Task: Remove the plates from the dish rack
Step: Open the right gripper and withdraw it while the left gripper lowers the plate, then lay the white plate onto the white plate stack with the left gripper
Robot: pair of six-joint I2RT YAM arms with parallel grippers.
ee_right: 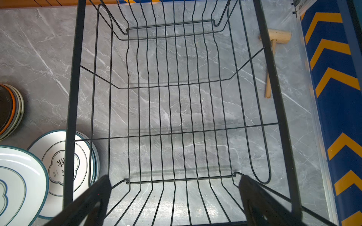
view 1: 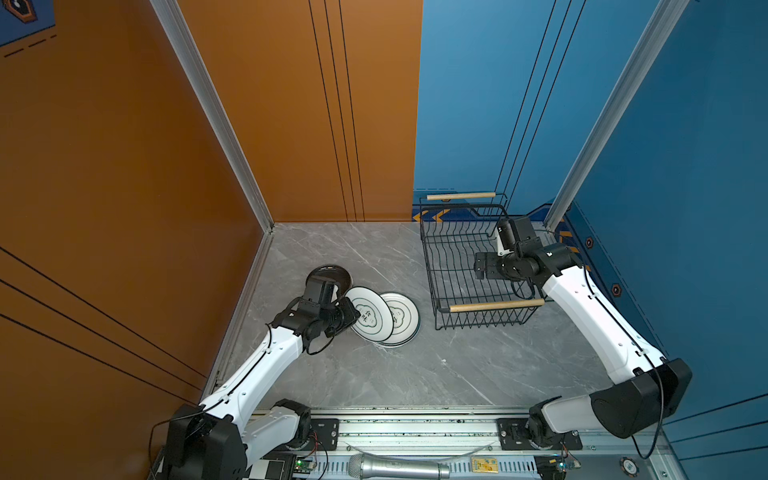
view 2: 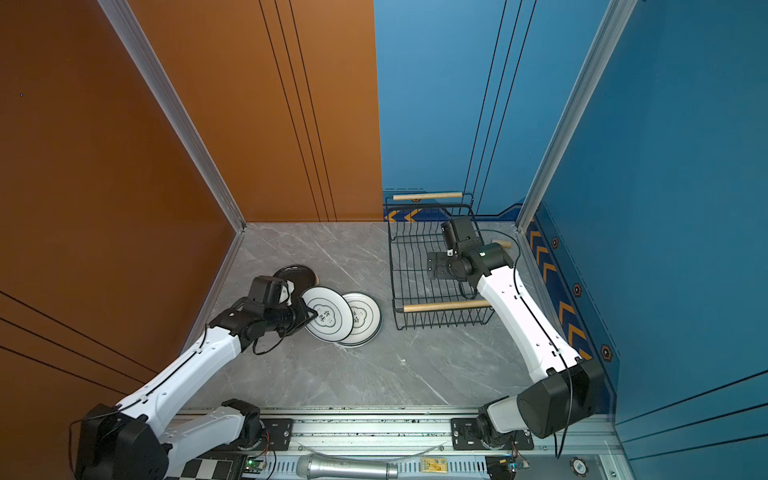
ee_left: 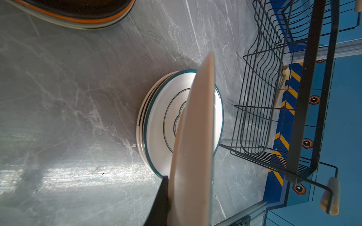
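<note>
Slip risk: left gripper (view 1: 354,314) pinches only the rim of a tilted white plate (view 1: 371,318); dropped, it could chip the white stack (view 1: 406,322) just beside it. Beyond, small plates (view 1: 328,272) are half hidden by the wrist. Farthest, right gripper (view 1: 481,266) gapes wide over the dish rack (view 1: 496,306), seemingly empty.

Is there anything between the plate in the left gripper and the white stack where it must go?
Nothing visible. The plate, tilted in the left gripper, hangs partly over the white stack, whose visible top is bare.
</note>
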